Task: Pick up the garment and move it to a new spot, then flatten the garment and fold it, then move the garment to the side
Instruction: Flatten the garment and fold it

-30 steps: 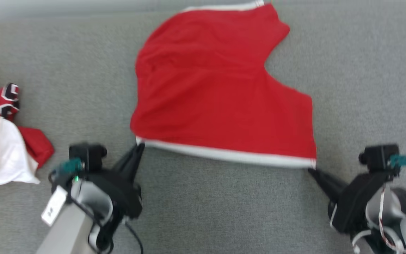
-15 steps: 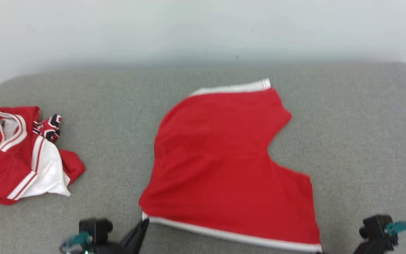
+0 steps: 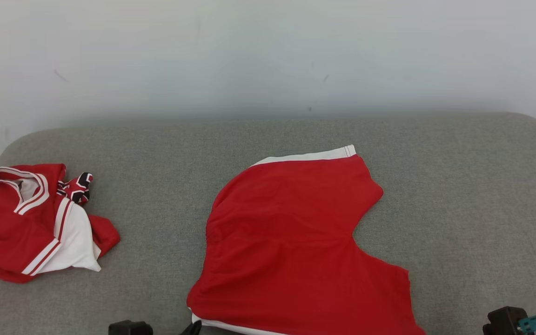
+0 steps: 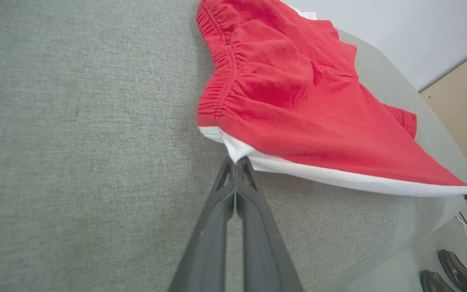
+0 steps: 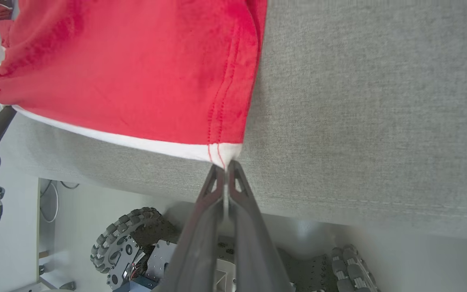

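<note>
Red shorts held by both hands at the near edge of the bench.

Head view: the red shorts [image 3: 296, 242] lie spread on the grey bench [image 3: 458, 186], from its middle to its near edge, with a white band nearest the robot. A crumpled red-and-white jersey [image 3: 21, 223] lies well apart at the left. Left wrist view: the left hand [image 4: 236, 162] has its fingers pressed together on the white band's corner beside the gathered waistband, and the band is raised off the bench. Right wrist view: the right hand [image 5: 226, 165] is clamped on the band's other corner, at the stitched leg hem.
</note>
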